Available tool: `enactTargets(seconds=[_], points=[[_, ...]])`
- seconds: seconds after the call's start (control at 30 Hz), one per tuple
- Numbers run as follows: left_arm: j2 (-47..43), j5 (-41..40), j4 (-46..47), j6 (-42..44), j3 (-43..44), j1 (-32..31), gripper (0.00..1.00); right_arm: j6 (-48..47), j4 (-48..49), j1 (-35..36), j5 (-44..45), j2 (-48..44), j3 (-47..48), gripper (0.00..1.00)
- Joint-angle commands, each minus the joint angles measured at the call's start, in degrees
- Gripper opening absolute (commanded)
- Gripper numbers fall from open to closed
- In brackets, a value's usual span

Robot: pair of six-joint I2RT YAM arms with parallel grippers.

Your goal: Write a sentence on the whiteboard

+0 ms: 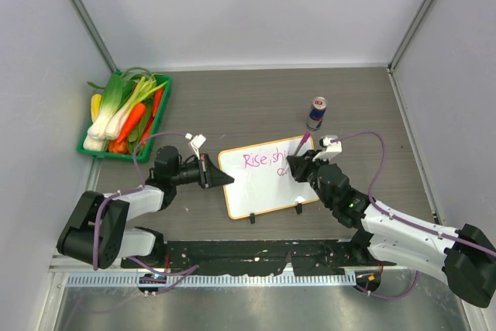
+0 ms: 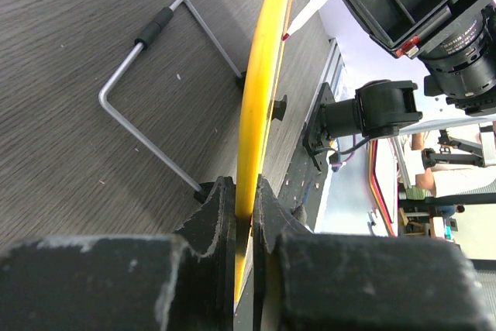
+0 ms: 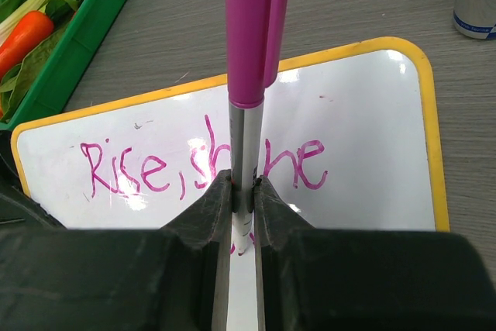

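Rounded white whiteboard (image 1: pixel 267 189), glossy yellow rim, stands tilted centre frame on grey woodgrain desk (image 1: pixel 232 106). Left fingers (image 2: pixel 217 215) clamp its thin edge. Right fingers (image 3: pixel 203 218) pinch a slim pink marker (image 3: pixel 249 36) over the magenta sentence (image 1: pixel 260 160).

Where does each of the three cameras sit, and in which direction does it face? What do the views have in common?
Top external: above and behind the arm bases, facing down at the table; shows the left gripper, right gripper, whiteboard, tray and can.
Left wrist: on the left arm, facing along its own fingers, shut on the whiteboard's yellow edge.
Right wrist: on the right arm, facing down past its own fingers, shut on the marker, at the sentence.
Shared: all three show the whiteboard.
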Motion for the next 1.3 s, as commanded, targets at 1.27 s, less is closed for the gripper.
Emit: enactTargets(seconds=[1.27], points=[[1.0,-5.6,-3.6,3.9,0.1,0.2,0.0,-4.0,1.9,-0.4,8.3,2.1,4.4,0.01]])
